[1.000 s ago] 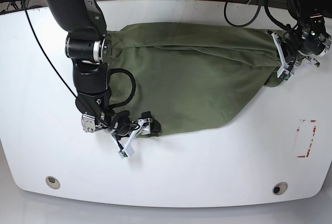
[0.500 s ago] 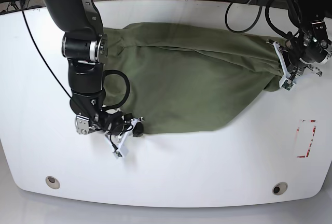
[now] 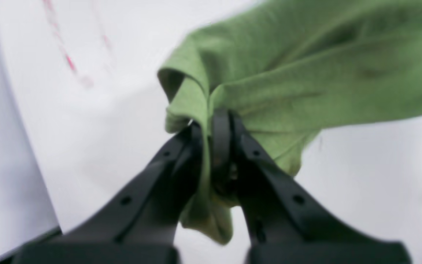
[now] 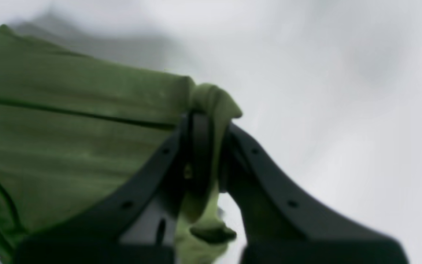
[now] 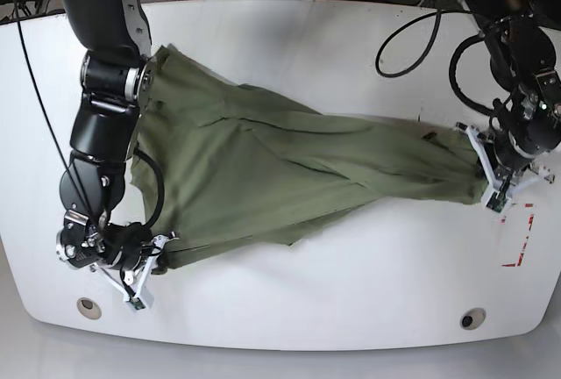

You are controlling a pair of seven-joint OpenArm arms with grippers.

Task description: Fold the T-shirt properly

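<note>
Both arms are drawing apart and toward the near edge — the olive-green cotton T-shirt (image 5: 289, 177) is now stretching taut across the white desk (image 5: 351, 291); the left tool (image 3: 211, 135) is pinching one bunched corner, the right tool (image 4: 207, 146) is clamped on another — likely pulling out slack before a fold.

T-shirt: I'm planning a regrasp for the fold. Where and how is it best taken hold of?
Probably at its bunched end corners, from the outer sides, where the T-shirt is stretched taut across the table. The left gripper and right gripper each pinch such a gathered corner. The middle has raised folds and creases running across it.
</note>
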